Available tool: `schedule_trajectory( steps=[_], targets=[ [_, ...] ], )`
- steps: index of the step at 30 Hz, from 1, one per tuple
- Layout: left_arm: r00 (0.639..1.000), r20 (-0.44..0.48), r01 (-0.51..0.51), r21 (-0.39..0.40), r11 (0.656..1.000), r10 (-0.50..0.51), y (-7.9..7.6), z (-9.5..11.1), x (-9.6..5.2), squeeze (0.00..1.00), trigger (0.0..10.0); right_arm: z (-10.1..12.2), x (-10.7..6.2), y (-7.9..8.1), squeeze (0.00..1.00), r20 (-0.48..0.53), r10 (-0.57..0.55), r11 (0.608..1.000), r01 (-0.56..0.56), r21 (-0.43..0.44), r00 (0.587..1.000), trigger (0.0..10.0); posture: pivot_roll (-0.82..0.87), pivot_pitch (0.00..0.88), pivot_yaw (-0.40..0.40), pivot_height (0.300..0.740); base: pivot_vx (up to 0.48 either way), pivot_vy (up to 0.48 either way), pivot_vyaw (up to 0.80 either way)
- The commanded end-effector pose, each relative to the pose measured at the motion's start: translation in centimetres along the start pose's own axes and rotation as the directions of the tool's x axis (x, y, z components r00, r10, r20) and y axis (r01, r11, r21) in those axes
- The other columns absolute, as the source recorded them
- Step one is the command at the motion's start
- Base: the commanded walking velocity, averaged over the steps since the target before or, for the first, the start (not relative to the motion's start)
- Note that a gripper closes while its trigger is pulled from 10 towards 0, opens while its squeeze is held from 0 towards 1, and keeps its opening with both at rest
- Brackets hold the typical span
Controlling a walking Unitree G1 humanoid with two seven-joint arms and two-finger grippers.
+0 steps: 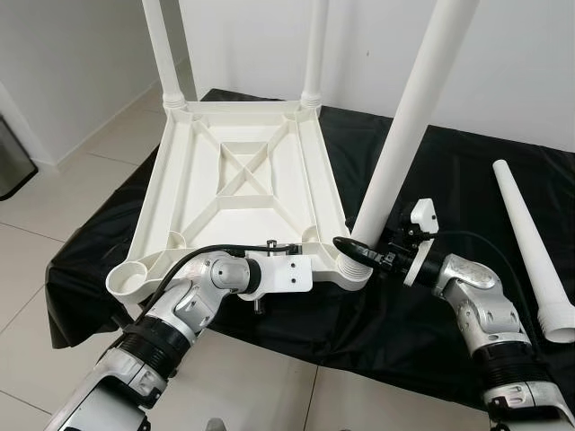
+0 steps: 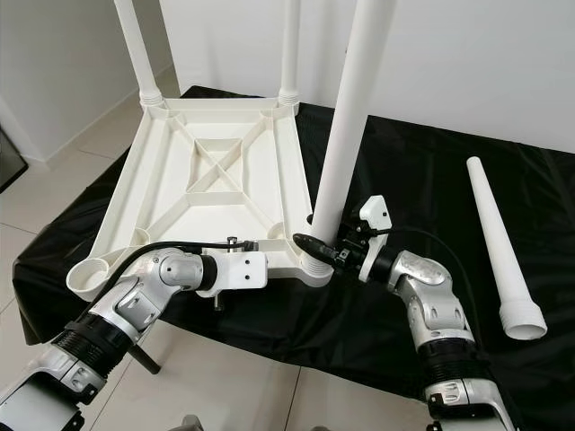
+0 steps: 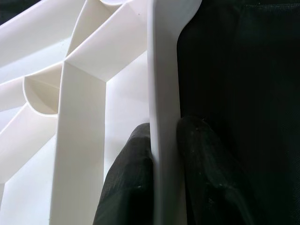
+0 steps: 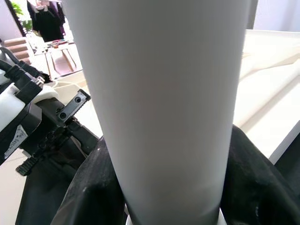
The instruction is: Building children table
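A white plastic table (image 1: 193, 193) lies upside down on a black cloth (image 1: 431, 314). Two white legs (image 1: 164, 49) (image 1: 315, 49) stand in its far corners. My left gripper (image 3: 164, 136) is shut on the table's near rim (image 3: 164, 70), one finger on each side. My right gripper (image 1: 355, 251) is shut around the base of a third leg (image 1: 409, 117), which leans to the right over the near right corner socket. In the right wrist view the black fingers (image 4: 93, 187) hug that leg (image 4: 159, 93). A fourth leg (image 1: 530, 242) lies loose on the cloth at the right.
The near left corner socket (image 1: 128, 277) holds no leg. Tiled floor (image 1: 54, 189) surrounds the cloth at left and front. A dark bin (image 1: 11, 157) stands at the far left by the white wall.
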State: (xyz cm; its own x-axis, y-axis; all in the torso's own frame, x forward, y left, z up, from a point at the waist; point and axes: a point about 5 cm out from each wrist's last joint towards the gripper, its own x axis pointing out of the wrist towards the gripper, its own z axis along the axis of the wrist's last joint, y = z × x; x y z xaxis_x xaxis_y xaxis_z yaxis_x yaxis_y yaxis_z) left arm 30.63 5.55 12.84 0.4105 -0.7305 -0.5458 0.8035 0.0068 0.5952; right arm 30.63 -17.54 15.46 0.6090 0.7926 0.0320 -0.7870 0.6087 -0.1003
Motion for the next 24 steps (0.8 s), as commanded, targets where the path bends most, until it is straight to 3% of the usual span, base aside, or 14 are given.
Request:
schedule_trajectory(
  steps=[1,12,24],
  targets=[
    [1.0,0.009,-0.012,0.012,1.0,0.012,-0.1,0.2,0.1,0.0,10.0,0.6,0.1,0.1,0.0,0.046,-0.037,0.999,0.036,0.017,0.998,10.0,-0.03,0.0,-0.022,0.74,0.0,0.0,0.0],
    [1.0,0.01,-0.009,0.011,1.0,0.009,-0.2,0.1,0.1,0.0,10.0,1.2,-0.1,0.7,0.0,0.086,-0.157,0.987,0.155,0.03,0.984,10.0,-0.04,0.01,-0.02,0.74,0.0,0.0,0.0],
    [1.0,0.006,-0.011,0.01,1.0,0.011,-0.1,0.1,0.1,0.0,10.0,1.6,0.6,2.9,0.0,0.125,-0.247,0.969,0.242,0.052,0.961,10.0,-0.03,0.018,-0.021,0.74,0.0,0.0,0.0]
  ],
)
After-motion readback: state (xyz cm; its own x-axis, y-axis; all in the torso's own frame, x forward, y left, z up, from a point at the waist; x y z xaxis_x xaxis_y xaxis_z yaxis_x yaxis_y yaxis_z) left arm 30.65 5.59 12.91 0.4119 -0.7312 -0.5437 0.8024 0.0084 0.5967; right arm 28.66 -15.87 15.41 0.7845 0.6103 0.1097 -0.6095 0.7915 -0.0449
